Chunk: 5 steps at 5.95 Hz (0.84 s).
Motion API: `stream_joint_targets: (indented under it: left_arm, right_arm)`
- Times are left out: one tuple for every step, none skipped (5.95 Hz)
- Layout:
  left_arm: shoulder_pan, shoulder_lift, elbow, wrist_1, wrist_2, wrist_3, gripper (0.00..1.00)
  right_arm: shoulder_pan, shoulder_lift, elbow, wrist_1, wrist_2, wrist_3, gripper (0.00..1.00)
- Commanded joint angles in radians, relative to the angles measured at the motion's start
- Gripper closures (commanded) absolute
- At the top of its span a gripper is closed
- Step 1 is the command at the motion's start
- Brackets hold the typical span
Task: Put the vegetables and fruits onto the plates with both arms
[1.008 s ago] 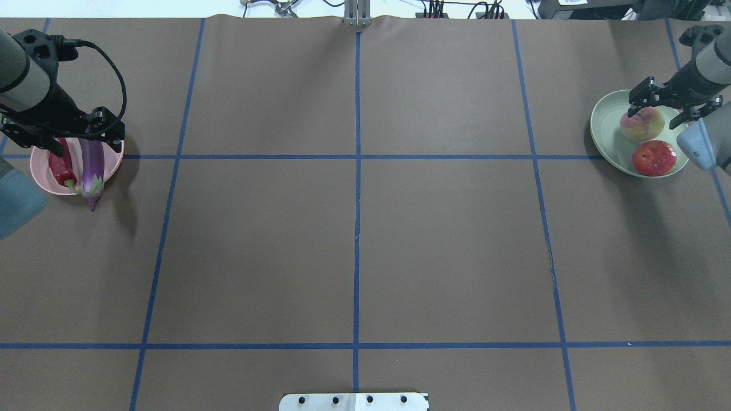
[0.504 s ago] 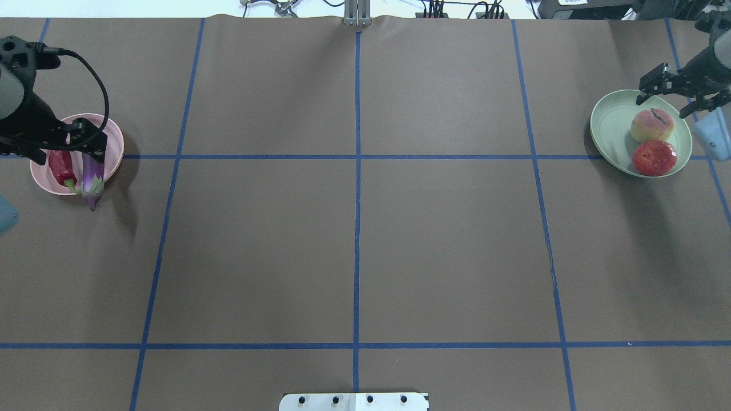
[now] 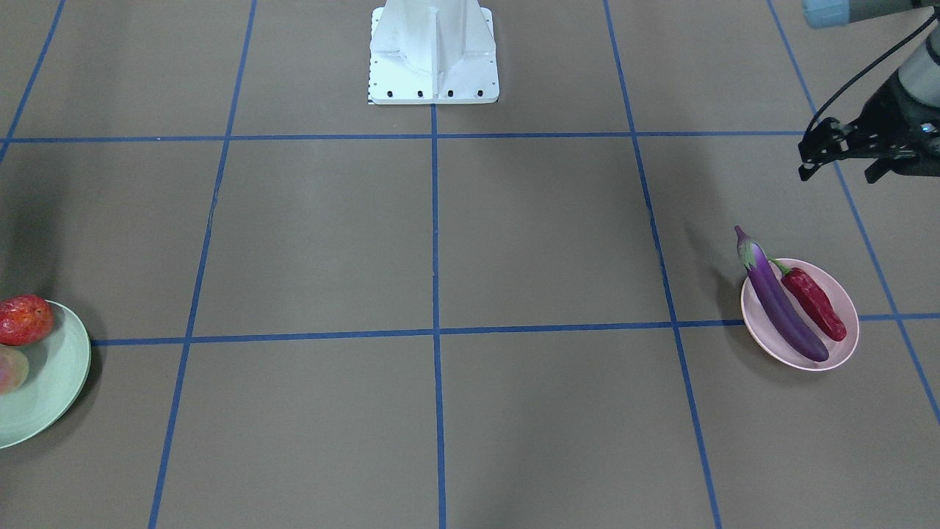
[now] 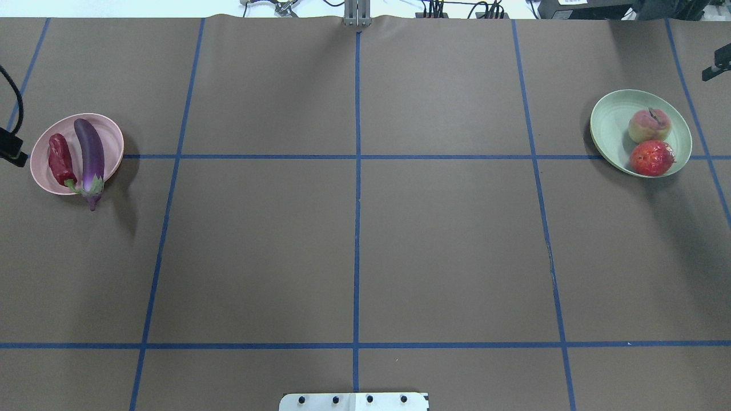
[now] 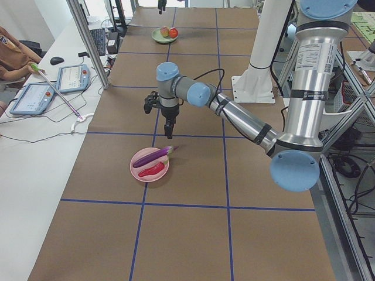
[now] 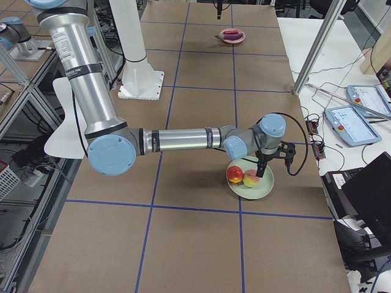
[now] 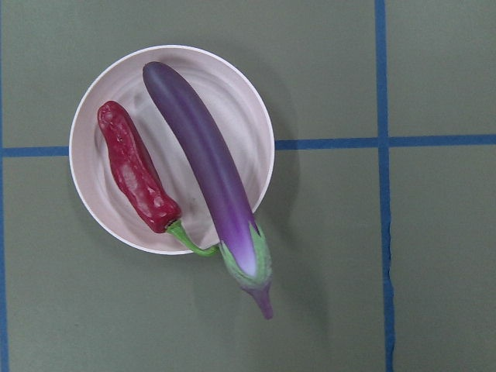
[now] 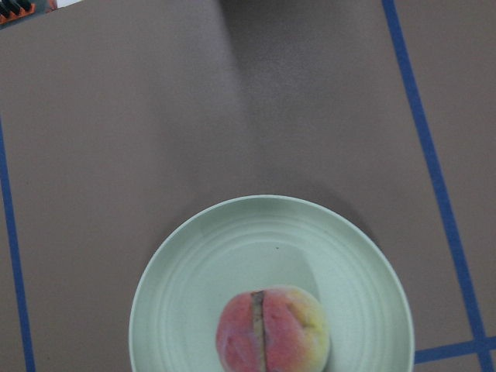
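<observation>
The left end effector (image 3: 839, 170) hangs raised above the worktop (image 4: 354, 240) with its fingers apart and nothing between them. Its wrist view looks straight down on the pink plate (image 7: 232, 108). On that plate lies the eggplant (image 7: 209, 167). Its long axis runs near to far across the worktop, and its capped end points toward the robot's base and overhangs the rim. The chili (image 7: 136, 170) lies just beside it on the outer left side, roughly parallel, with its stem curling toward the cap.

The right end effector (image 6: 261, 168) is high over the far right end. Only a sliver of it shows from overhead, so whether it is apart or together cannot be told. Below it the green plate (image 8: 232, 256) carries the peach, with the round fruit (image 4: 652, 157) just beside it on the side toward the base.

Assessment: all four items rest on plates and placement appears finished. Each arm is nearer its own plate. The remaining move is likely a withdrawal, and nothing stands in either path. The overhanging eggplant is the one item a low pass could disturb.
</observation>
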Motion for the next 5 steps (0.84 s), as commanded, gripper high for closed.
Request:
stream_joint_targets:
  left_arm:
    - [-0.157,0.072,0.074,0.000,-0.069,0.253,0.00]
    - [-0.193,0.103,0.093,-0.009,-0.067,0.275,0.00]
    - [-0.240,0.106,0.137,-0.006,-0.069,0.369,0.00]
    - [-0.265,0.108,0.150,0.000,-0.078,0.416,0.00]
    - [-0.264,0.117,0.147,0.000,-0.099,0.401,0.00]
  right_arm:
    - [0.099,-0.087,0.059,-0.141,0.008,-0.360,0.00]
    - [0.128,-0.109,0.104,-0.239,0.005,-0.488,0.00]
    - [0.130,-0.112,0.207,-0.390,-0.003,-0.517,0.00]
    - [0.121,-0.142,0.310,-0.492,-0.007,-0.522,0.00]
    - [0.107,-0.205,0.382,-0.494,-0.027,-0.520,0.00]
